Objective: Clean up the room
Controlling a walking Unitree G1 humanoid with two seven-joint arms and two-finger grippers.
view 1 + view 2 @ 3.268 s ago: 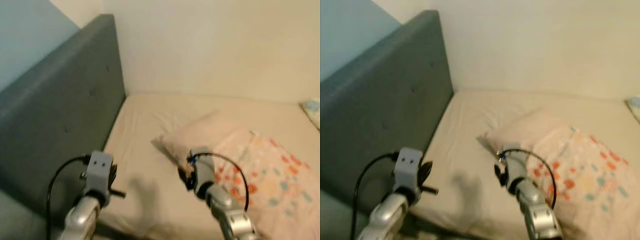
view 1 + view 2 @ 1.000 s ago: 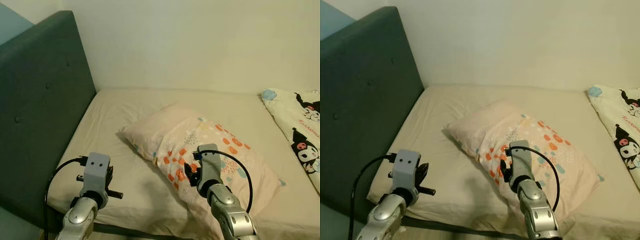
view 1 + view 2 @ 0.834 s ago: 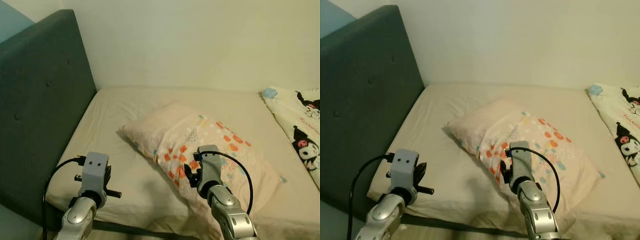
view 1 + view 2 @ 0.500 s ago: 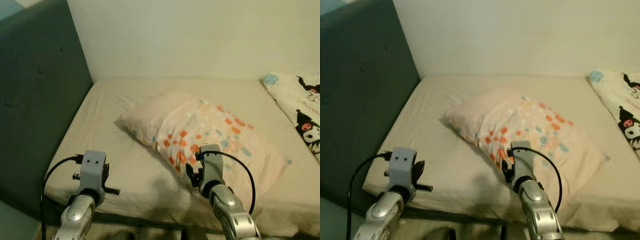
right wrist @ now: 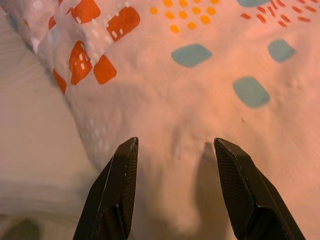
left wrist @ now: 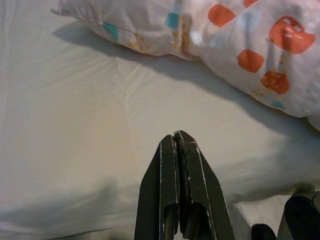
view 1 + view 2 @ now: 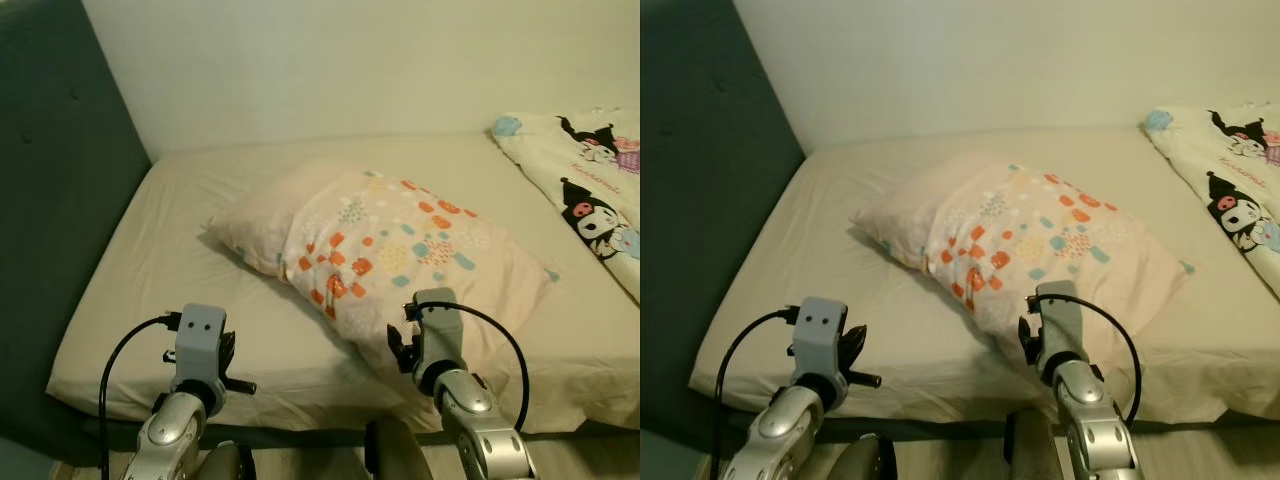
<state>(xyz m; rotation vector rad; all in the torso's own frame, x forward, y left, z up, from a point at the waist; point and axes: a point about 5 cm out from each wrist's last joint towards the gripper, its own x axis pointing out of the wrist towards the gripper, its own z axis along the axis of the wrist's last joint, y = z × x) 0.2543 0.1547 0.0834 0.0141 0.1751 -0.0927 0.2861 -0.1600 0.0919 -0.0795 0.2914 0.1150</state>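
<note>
Pale pink pillow [image 7: 390, 250] with orange and teal patches on a cream sheet [image 7: 160, 290].

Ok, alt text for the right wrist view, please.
The right gripper has its two black fingers spread open just above a pale pink pillow with orange and teal patches. The pillow lies on a cream bedsheet.

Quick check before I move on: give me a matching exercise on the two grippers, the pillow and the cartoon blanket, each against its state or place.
1. left gripper
2. right gripper
3. pillow
4. cartoon blanket

A. at the bed's right edge
B. fingers spread, over the pillow's near edge
C. fingers pressed together, over bare sheet
D. lying askew mid-bed

Pairs: 1-C, 2-B, 3-D, 4-A
</note>
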